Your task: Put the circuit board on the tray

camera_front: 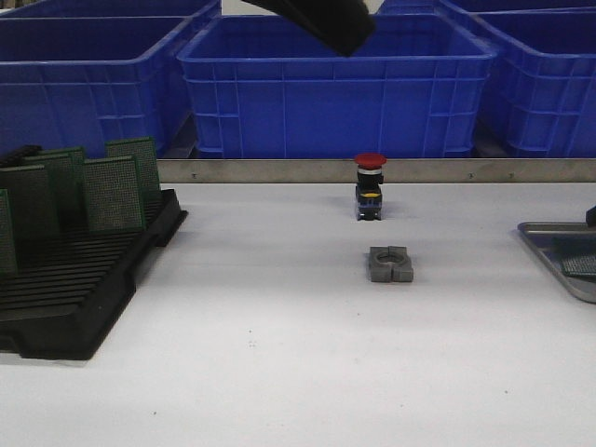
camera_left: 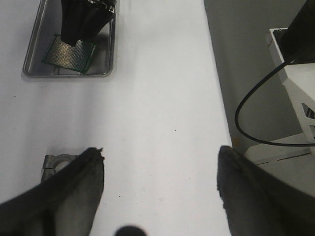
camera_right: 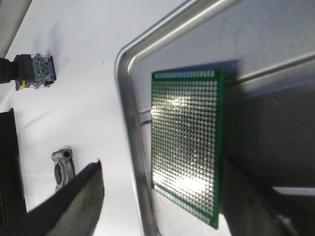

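Note:
The silver-grey metal tray [camera_front: 549, 244] sits at the table's right edge; it also shows in the left wrist view [camera_left: 69, 74] and the right wrist view [camera_right: 129, 128]. A green perforated circuit board [camera_right: 187, 142] lies in it, also seen in the front view [camera_front: 582, 264] and the left wrist view [camera_left: 69, 54]. My right gripper [camera_right: 162, 169] is open above the board, one finger over the table outside the rim, the other by the board's far edge. It shows over the tray in the left wrist view [camera_left: 83, 19]. My left gripper [camera_left: 160, 169] is open and empty, high above the table's middle.
A black slotted rack [camera_front: 84, 279] with several upright green boards stands at the left. A red-capped push-button switch [camera_front: 370, 186] and a grey metal clamp [camera_front: 390, 264] lie mid-table. Blue bins [camera_front: 335, 84] line the back. The table's edge and a cable [camera_left: 246, 113] show in the left wrist view.

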Controlling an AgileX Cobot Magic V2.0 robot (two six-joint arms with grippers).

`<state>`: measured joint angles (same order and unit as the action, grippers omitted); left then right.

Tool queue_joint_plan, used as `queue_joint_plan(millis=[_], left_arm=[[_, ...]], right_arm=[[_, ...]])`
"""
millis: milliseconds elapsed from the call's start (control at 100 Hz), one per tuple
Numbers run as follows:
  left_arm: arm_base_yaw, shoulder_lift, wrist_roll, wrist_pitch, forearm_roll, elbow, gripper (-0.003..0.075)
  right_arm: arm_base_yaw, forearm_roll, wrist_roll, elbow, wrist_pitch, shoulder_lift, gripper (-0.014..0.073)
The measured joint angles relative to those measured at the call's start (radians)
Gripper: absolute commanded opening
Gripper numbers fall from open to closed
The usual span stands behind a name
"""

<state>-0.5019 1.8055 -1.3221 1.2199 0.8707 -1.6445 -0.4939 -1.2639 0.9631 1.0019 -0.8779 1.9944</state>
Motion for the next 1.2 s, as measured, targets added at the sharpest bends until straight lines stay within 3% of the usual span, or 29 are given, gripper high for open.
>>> queue_joint_plan(millis=[790,1200], left_arm=[[0.010,0.000,0.000,0.005,-0.005,-0.008,0.0463],[0.222,0.000,0.063,0.011,-0.285,-0.138,0.0463]], right_arm=[[0.000,0.055,0.000,0.000,0.077,-0.082,0.0523],[0.000,0.055,0.000,0.000,0.077,-0.082,0.0519]])
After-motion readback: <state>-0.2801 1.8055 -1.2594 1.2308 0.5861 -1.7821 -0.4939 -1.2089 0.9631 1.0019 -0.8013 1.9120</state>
